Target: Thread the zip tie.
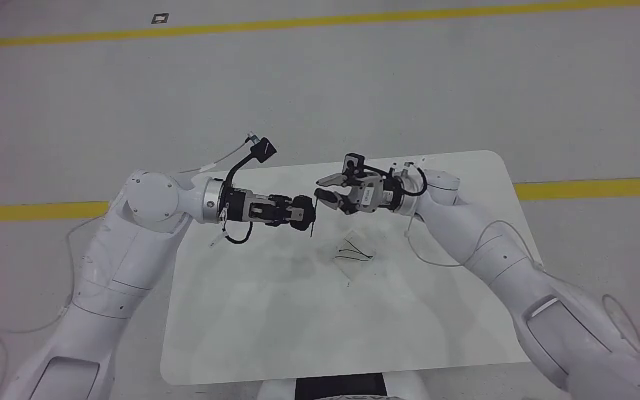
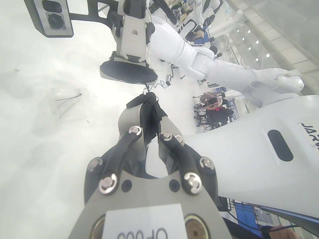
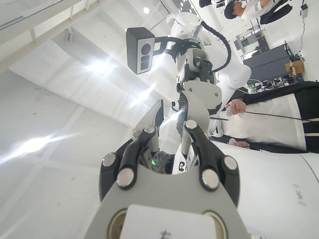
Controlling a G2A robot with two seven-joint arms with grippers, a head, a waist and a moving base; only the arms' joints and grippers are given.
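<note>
**Top view: two grippers tip to tip over the table's upper middle**

Top view shows the left gripper [image 1: 310, 212] coming in from the left of the frame. The right gripper [image 1: 328, 193] comes in from the right. They meet just above the centre of the white table [image 1: 450, 320], tips just beside each other.

The left wrist view shows the left gripper's black fingertips [image 2: 149, 100] pressed together on the zip tie [image 2: 147, 89]. The tie is a thin black strand that sticks out past the tips and runs to the edge of the right gripper's dark pad [image 2: 128, 72]. I cannot tell whether it touches the pad.

The right gripper's fingers [image 3: 156, 115] stand spread apart in its own wrist view, with nothing between them.

A small bundle of spare ties [image 1: 352, 251] lies flat on the table, just below and to the right of the grippers in the top view.
</note>
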